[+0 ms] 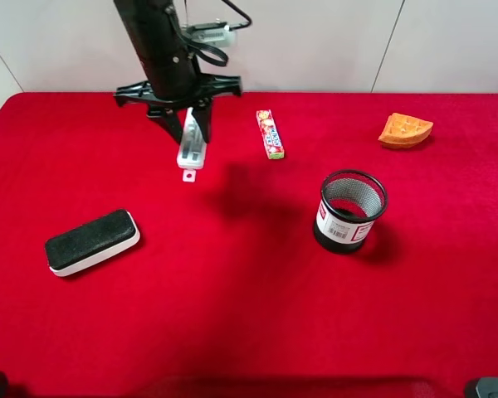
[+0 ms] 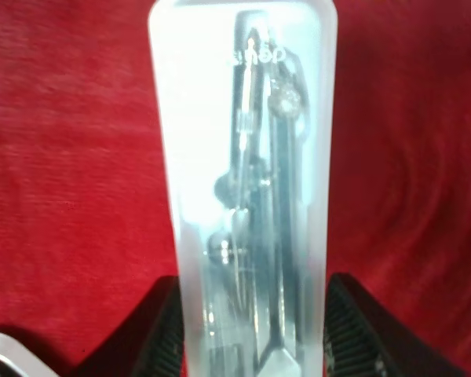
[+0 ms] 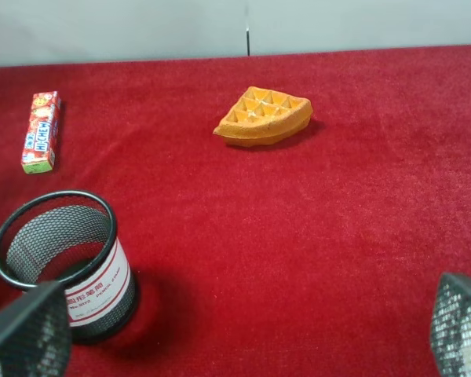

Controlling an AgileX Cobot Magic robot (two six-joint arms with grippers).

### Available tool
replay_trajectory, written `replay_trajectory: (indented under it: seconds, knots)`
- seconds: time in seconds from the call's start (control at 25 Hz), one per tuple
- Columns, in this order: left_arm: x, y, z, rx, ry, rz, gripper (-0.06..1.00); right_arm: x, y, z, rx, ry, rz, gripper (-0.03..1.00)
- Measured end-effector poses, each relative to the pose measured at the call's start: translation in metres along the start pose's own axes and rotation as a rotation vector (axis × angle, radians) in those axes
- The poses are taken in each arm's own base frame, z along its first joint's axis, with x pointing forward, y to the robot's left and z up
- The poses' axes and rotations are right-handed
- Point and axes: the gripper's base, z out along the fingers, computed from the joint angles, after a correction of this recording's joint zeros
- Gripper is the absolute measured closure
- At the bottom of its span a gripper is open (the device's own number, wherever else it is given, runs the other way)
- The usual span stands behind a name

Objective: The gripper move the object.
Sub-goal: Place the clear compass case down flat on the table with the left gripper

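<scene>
The object (image 1: pixel 191 148) is a slim, whitish, translucent bar with a small tab at its front end. My left gripper (image 1: pixel 192 123) holds it at the back left of the red table. In the left wrist view the object (image 2: pixel 247 157) is a frosted case with a metal tool inside, clamped between the two black fingers (image 2: pixel 161 334) of my left gripper (image 2: pixel 255 322). I cannot tell whether its tab end touches the cloth. My right gripper (image 3: pixel 243 345) is open and empty, with its fingertips (image 3: pixel 27 334) spread wide high above the table.
A black-topped white eraser (image 1: pixel 92 241) lies at the front left. A red-green candy stick (image 1: pixel 270 133) lies right of the left arm. A black mesh pen cup (image 1: pixel 350 211) stands right of centre. An orange waffle piece (image 1: pixel 405 129) lies at the back right.
</scene>
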Motion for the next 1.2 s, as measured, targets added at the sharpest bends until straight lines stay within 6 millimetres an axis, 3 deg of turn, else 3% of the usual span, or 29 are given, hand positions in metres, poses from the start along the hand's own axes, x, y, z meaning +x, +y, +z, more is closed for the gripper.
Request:
replay_trajectory:
  seconds: [0.76, 1.2]
  knots:
    - [0.051, -0.084, 0.006, 0.013, -0.037, 0.205, 0.55, 0.0, 0.0, 0.0, 0.0, 0.0, 0.0, 0.27]
    - [0.08, -0.114, 0.007, 0.016, -0.035, 0.297, 0.55, 0.0, 0.0, 0.0, 0.0, 0.0, 0.0, 0.27]
